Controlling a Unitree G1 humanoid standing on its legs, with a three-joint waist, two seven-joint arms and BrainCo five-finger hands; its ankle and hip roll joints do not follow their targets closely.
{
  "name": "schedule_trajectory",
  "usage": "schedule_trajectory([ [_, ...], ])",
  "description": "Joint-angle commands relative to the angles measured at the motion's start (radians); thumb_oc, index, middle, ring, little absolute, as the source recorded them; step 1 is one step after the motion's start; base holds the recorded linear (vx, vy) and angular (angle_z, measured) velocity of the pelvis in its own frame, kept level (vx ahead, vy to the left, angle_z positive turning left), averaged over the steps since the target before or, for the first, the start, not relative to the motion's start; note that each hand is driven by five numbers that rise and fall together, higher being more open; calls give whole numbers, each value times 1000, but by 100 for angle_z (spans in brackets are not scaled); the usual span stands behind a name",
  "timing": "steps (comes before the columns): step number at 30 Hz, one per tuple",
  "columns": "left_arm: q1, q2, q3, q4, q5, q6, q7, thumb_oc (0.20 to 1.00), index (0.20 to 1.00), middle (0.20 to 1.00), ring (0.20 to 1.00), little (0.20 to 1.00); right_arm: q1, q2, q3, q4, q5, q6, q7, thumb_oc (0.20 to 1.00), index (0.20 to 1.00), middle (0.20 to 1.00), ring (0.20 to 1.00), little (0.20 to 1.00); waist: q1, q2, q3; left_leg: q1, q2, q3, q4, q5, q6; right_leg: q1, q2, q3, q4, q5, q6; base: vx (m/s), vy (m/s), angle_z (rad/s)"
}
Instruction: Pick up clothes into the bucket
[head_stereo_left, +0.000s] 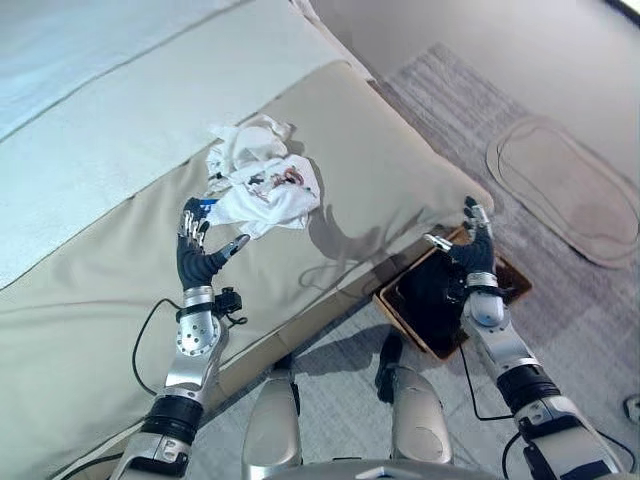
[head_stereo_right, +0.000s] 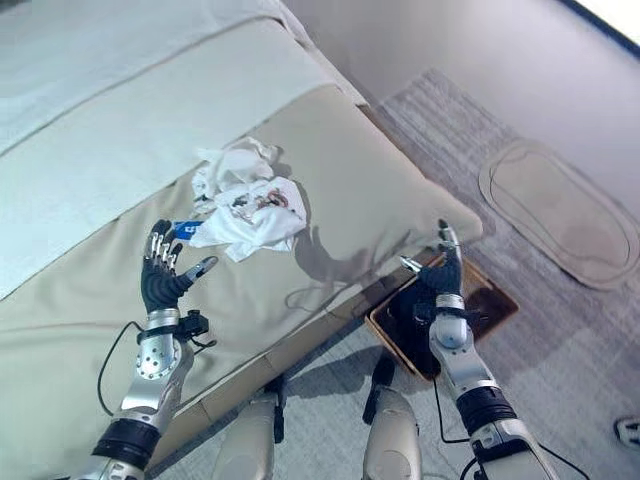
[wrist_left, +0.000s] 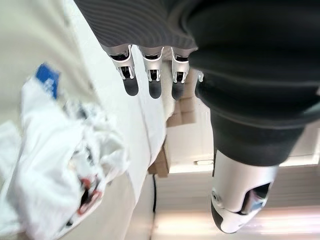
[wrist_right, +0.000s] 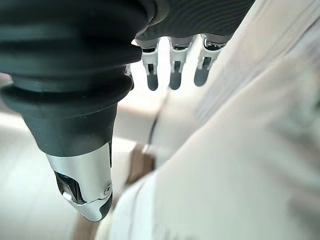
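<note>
left hand (head_stereo_left: 197, 252) raised, fingers straight and apart, empty, just beside the clothes (head_stereo_left: 262, 180), likely staged to reach. right hand (head_stereo_left: 472, 243) spread too, above the bucket (head_stereo_left: 400, 305) on the floor. clothes lie crumpled on the bed (head_stereo_left: 380, 170); long axis roughly diagonal across the cover.

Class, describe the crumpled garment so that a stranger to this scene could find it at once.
Start from the big beige bed cover that fills most of the head views. Near its middle, just beyond the raised, open left hand, lies the crumpled garment. It is the only loose heap there: white cloth with small red and dark print and a blue patch at one edge.
</note>
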Motion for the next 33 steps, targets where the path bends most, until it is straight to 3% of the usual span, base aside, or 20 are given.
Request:
schedule_trajectory([
  [1, -79, 55, -14, 10, 148, 6, 48, 1000, 1000, 1000, 1000, 1000, -22, 20, 13, -39, 16, -50, 43, 1000, 1000, 1000, 1000, 1000, -11, -38, -42, -22, -37, 9, 20, 37, -36, 90, -21, 13, -143, 114, 44, 145, 239, 90],
  [4, -76, 61, -30, 22, 208, 18, 52, 1000, 1000, 1000, 1000, 1000, -17, 37, 18, -33, 20, -37, 55, 1000, 1000, 1000, 1000, 1000, -5, -44, -59, 1, -53, 22, 17, 21, -26, 123, -40, 5, -163, 126, 59, 104, 135, 44],
  [6, -69, 75, -32, 41, 258, 36, 49, 1000, 1000, 1000, 1000, 1000, -15, 59, 21, -24, 41, -32, 77, 1000, 1000, 1000, 1000, 1000, 6, -56, -77, 21, -84, 38, 32, -17, 8, 149, -71, 26, -159, 135, 77, 203, 278, 24],
  [7, -69, 76, -33, 40, 259, 36, 50, 1000, 1000, 1000, 1000, 1000, -15, 59, 21, -23, 42, -32, 78, 1000, 1000, 1000, 1000, 1000, 7, -58, -77, 22, -86, 40, 33, -18, 10, 149, -73, 29, -158, 134, 78, 205, 334, 14],
  [8, -61, 90, -26, 34, 281, 47, 43, 1000, 1000, 1000, 1000, 1000, -4, 68, 21, -28, 54, -30, 93, 1000, 1000, 1000, 1000, 1000, 13, -63, -81, 38, -104, 50, 41, -38, 33, 139, -101, 45, -106, 143, 85, 88, 155, 1],
  [9, -61, 90, -26, 34, 281, 47, 43, 1000, 1000, 1000, 1000, 1000, -4, 69, 21, -28, 54, -30, 93, 1000, 1000, 1000, 1000, 1000, 14, -64, -82, 38, -105, 51, 41, -38, 33, 138, -102, 47, -105, 142, 85, 146, 301, -4],
  [10, -70, 108, -30, 24, 320, 61, 43, 1000, 1000, 1000, 1000, 1000, -1, 71, 19, -31, 53, -27, 91, 1000, 1000, 1000, 1000, 1000, 13, -64, -72, 38, -133, 49, 62, -53, 58, 118, -133, 82, -8, 180, 90, 51, 156, -1],
  [11, -70, 108, -30, 24, 321, 61, 43, 1000, 1000, 1000, 1000, 1000, -1, 71, 18, -31, 52, -27, 91, 1000, 1000, 1000, 1000, 1000, 12, -65, -74, 35, -135, 48, 59, -47, 59, 115, -134, 82, -11, 185, 90, 46, 241, 16],
  [12, -109, 133, -46, 19, 354, 71, 52, 1000, 1000, 1000, 1000, 1000, -14, 77, 13, -43, 73, -31, 87, 1000, 1000, 1000, 1000, 1000, 3, -60, -51, 22, -141, 36, 80, -52, 69, 58, -122, 135, 72, 185, 81, -19, 93, 26],
  [13, -111, 133, -47, 20, 355, 71, 53, 1000, 1000, 1000, 1000, 1000, -15, 77, 12, -43, 73, -31, 87, 1000, 1000, 1000, 1000, 1000, 3, -60, -53, 18, -142, 36, 77, -48, 69, 54, -122, 134, 69, 190, 81, -98, 79, 43],
  [14, -185, 156, -78, 32, 398, 89, 73, 1000, 1000, 1000, 1000, 1000, -36, 83, 5, -54, 111, -44, 82, 1000, 1000, 1000, 1000, 1000, -14, -67, -26, -16, -144, 17, 86, -45, 66, -7, -67, 194, 33, 163, 70, -100, -4, 39],
  [16, -222, 164, -89, 51, 417, 93, 87, 1000, 1000, 1000, 1000, 1000, -52, 82, 3, -49, 119, -49, 77, 1000, 1000, 1000, 1000, 1000, -21, -69, -24, -43, -145, 10, 83, -35, 64, -28, -48, 207, -11, 161, 66, -101, -46, 31],
  [17, -283, 177, -104, 78, 453, 108, 108, 1000, 1000, 1000, 1000, 1000, -85, 84, 9, -43, 132, -59, 72, 1000, 1000, 1000, 1000, 1000, -30, -86, -7, -72, -148, 6, 79, -31, 56, -63, -28, 213, -103, 172, 67, -66, -70, 21],
  [23, -415, 190, -155, 164, 531, 150, 163, 1000, 1000, 1000, 1000, 1000, -150, 75, 26, -31, 134, -67, 45, 1000, 1000, 1000, 1000, 1000, -32, -116, 36, -184, -139, 13, 145, -33, 38, -117, -8, 224, -157, 190, 70, -65, -57, 15],
  [28, -567, 204, -201, 228, 589, 216, 224, 1000, 1000, 1000, 1000, 1000, -210, 53, 24, -67, 135, -81, 10, 1000, 1000, 1000, 1000, 1000, -55, -116, 129, -301, -128, 21, 213, -33, 23, -229, -3, 229, -112, 188, 64, -94, -17, -9],
  [33, -682, 231, -249, 259, 637, 251, 252, 1000, 1000, 1000, 1000, 1000, -244, 46, 21, -75, 141, -89, -5, 1000, 1000, 1000, 1000, 1000, -73, -115, 163, -392, -122, 25, 266, -49, 19, -315, -1, 236, -71, 182, 63, -52, 4, -3],
])
